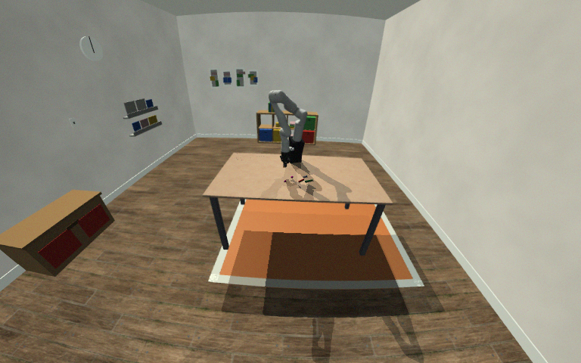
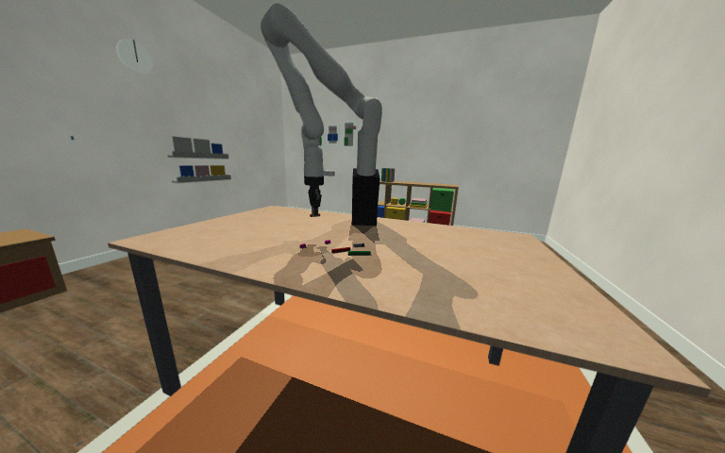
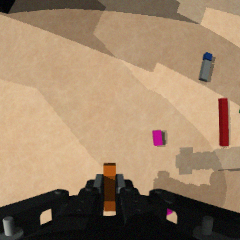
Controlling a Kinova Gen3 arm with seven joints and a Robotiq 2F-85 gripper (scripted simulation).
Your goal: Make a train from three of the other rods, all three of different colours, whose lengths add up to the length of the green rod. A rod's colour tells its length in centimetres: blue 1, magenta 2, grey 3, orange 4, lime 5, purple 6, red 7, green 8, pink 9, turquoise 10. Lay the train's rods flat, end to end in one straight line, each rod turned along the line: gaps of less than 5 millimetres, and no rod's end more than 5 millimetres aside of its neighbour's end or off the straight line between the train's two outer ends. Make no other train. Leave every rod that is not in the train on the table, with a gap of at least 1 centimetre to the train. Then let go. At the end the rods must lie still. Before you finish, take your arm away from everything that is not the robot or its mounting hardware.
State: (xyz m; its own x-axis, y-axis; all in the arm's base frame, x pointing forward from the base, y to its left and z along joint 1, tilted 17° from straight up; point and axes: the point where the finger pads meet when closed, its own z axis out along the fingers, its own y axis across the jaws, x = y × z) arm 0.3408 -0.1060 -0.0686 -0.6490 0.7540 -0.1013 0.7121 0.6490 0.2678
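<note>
The gripper (image 3: pixel 109 197) is clamped on the orange rod (image 3: pixel 109 187), which stands out lengthwise between the fingers in the wrist view. In the exterior view the gripper (image 2: pixel 314 212) hangs near the far left part of the desk (image 2: pixel 480 298), pointing down, its tip well above the surface. The other rods lie well apart from it, grouped in front of the arm's black base (image 2: pixel 365 197). The wrist view shows a magenta rod (image 3: pixel 158 137) nearest the gripper, a red rod (image 3: pixel 223 122) further right, and a grey rod (image 3: pixel 205 70) with a blue rod (image 3: pixel 208 56) at its far end. The green rod (image 2: pixel 359 253) lies just beside the red rod (image 2: pixel 340 249), on its near side in the exterior view.
</note>
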